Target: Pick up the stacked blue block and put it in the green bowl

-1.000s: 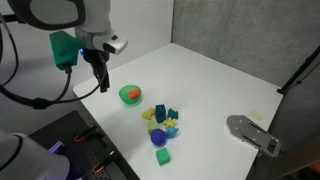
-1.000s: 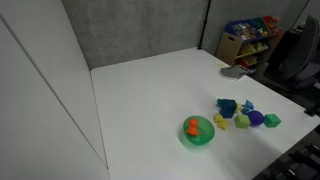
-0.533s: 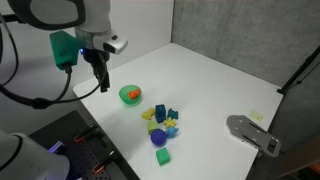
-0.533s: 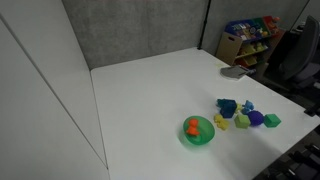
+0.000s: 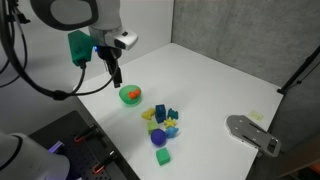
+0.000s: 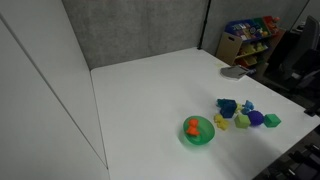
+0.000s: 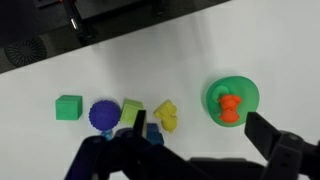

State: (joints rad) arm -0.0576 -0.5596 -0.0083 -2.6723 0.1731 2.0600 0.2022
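The stacked blue block (image 5: 160, 111) sits in a cluster of toy blocks on the white table, also seen in an exterior view (image 6: 227, 106). In the wrist view it is a dark blue cube (image 7: 153, 131), partly hidden by my fingers. The green bowl (image 5: 130, 96) (image 6: 199, 132) (image 7: 233, 95) stands beside the cluster and holds an orange toy (image 7: 230, 108). My gripper (image 5: 115, 74) (image 7: 200, 142) is open and empty. It hangs high above the table on the near side of the bowl, apart from the blocks.
The cluster also holds a purple round block (image 7: 103, 115), a green cube (image 7: 68, 107), a yellow-green cube (image 7: 131, 112) and a yellow piece (image 7: 166, 116). A grey device (image 5: 252, 135) lies at the table's far side. A dark bench (image 5: 70, 150) borders the near edge.
My arm has moved sideways toward the bowl. The blocks and the bowl have not moved.
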